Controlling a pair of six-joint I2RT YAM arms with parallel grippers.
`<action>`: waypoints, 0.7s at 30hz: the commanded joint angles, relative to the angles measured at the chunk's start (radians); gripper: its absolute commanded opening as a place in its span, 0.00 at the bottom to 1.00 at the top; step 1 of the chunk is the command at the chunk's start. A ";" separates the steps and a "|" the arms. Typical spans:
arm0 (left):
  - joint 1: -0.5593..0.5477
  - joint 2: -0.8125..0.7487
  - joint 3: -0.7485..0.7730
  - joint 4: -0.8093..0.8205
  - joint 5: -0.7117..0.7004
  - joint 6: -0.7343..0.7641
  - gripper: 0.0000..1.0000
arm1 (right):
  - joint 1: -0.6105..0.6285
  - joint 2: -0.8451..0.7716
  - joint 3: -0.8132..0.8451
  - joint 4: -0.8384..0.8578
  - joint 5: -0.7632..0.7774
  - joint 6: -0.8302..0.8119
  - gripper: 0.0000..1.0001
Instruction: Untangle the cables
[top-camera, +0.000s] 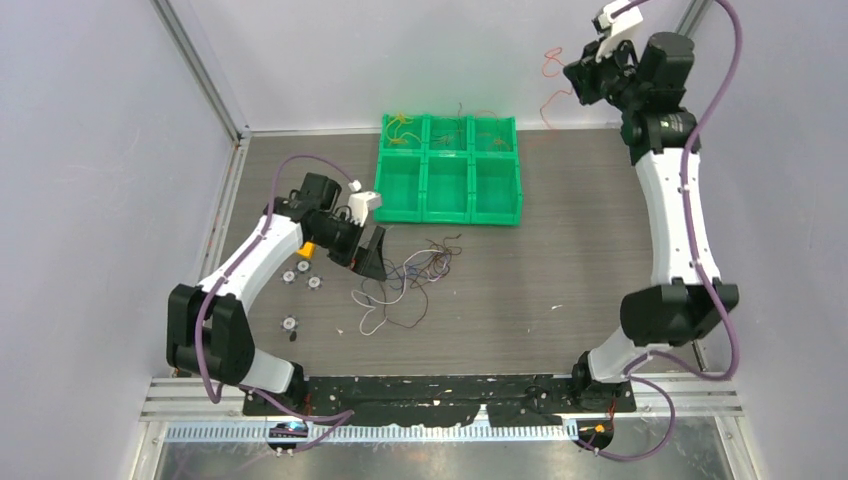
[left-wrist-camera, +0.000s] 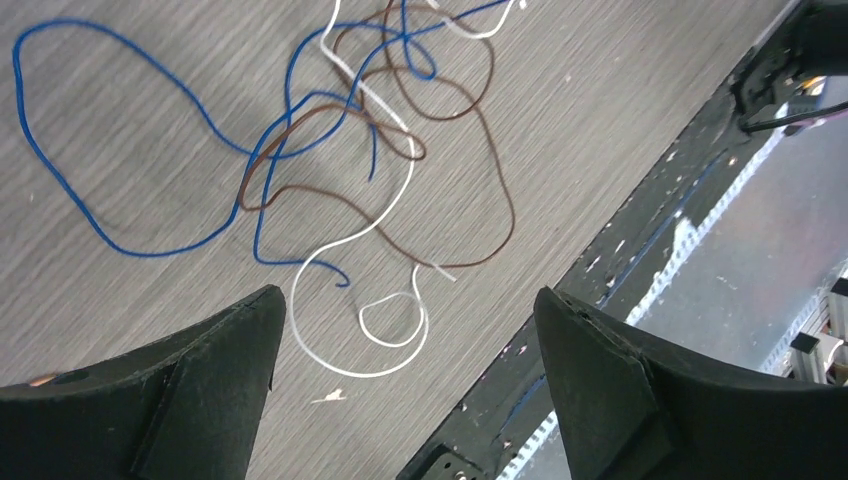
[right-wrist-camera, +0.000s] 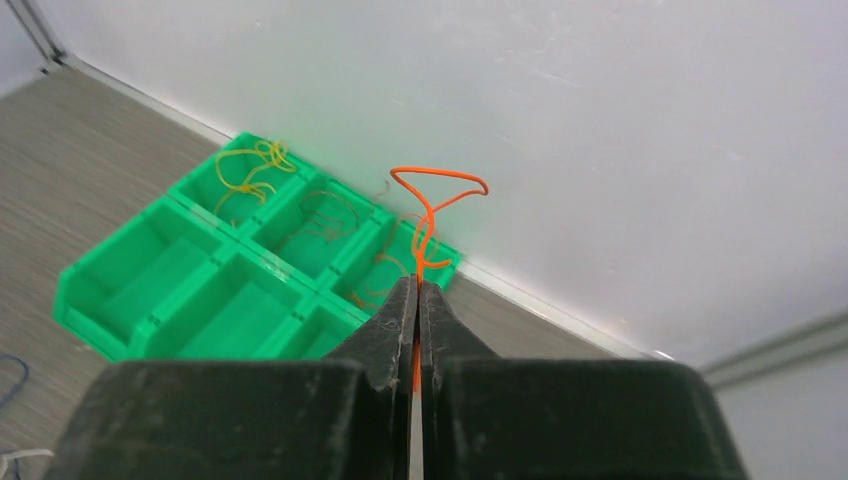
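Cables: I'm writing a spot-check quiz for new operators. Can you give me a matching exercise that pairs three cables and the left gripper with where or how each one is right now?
Things
1. orange cable
2. blue cable
3. yellow cable
4. left gripper

Place or state
A. open, over the tangle
B. in the back-left compartment of the bin
C. pinched in the right gripper, held in the air
D. in the tangle, lying on the table

Pairs: 1-C, 2-D, 3-B, 4-A

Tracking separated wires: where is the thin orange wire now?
The thin orange wire is pinched in the right pincer, raised near the back wall in the top view, just past the far right corner of the green plastic bin.
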 joint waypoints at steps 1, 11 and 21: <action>-0.004 -0.048 0.044 0.037 0.089 -0.054 0.99 | 0.044 0.107 0.058 0.268 -0.058 0.204 0.05; -0.006 -0.049 0.040 0.052 0.072 -0.060 1.00 | 0.066 0.486 0.404 0.421 0.037 0.352 0.05; -0.004 -0.004 0.047 0.049 0.071 -0.044 1.00 | 0.133 0.603 0.324 0.543 0.059 0.299 0.05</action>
